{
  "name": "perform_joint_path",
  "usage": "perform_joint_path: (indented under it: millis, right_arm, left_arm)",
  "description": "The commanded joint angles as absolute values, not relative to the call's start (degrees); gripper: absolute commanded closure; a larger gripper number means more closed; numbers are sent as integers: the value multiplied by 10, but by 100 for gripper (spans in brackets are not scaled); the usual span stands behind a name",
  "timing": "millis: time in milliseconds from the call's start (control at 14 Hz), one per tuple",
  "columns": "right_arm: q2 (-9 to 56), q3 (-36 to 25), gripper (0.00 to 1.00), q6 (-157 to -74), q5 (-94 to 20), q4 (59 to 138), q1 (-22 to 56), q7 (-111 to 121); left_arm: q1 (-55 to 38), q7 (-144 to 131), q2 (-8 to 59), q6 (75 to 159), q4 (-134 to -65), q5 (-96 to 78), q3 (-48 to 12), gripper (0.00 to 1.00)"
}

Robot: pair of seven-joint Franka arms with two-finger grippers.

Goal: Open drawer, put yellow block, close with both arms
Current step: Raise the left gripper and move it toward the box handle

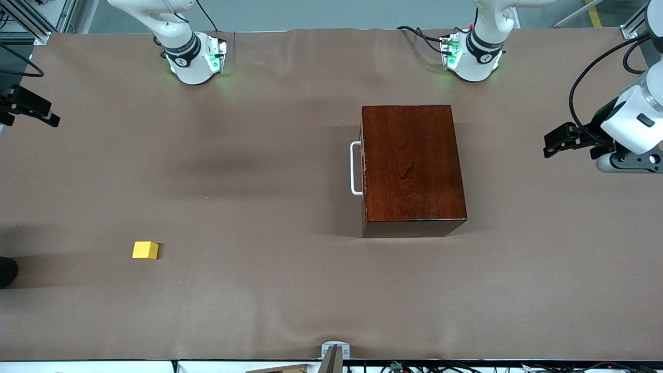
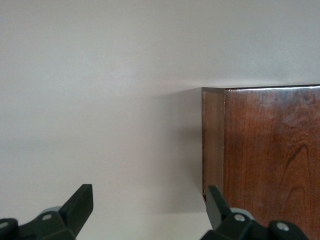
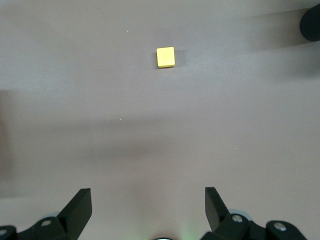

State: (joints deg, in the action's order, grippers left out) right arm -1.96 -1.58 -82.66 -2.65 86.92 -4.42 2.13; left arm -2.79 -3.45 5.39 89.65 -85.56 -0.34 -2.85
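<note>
My left gripper (image 2: 147, 212) hung high over the worktop (image 1: 269, 155) at the left arm's end, at about three o'clock in the front view, jaws spread wide with nothing between them. Through the left wrist view I looked down on the corner of the wooden box (image 2: 265, 155), its glossy reddish-brown top filling one side. The box (image 1: 412, 168) sat on the worktop in front of my left arm's base (image 1: 474, 57), and the drawer was shut flush, only its white handle (image 1: 355, 168) standing out on the side that faced the right arm's end. My right gripper (image 3: 148, 210) was up too, out at nine o'clock in the front view, jaws open wide and empty. Under it, in the right wrist view, the yellow block (image 3: 165, 57) lay flat on the bare worktop. In the front view that block (image 1: 145, 250) rested around eight o'clock, well apart from the box and nearer the front camera, toward the right arm's end.
</note>
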Motion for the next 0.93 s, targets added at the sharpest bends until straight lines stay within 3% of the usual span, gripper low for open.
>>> perform_joint_path:
  millis: [0, 643, 857]
  right_arm:
    - [-20, -11, 0, -824, -36, 864, -54, 28]
    - [-20, -11, 0, -824, -36, 864, -51, 28]
    - [-20, -11, 0, -824, -36, 864, -53, 28]
  left_arm:
    - [-28, -38, 38, 901, -868, -10, -26, 0]
    - [-39, -40, 43, 903, -862, -8, -30, 0]
    - [-44, -95, 46, 908, -860, -15, -75, 0]
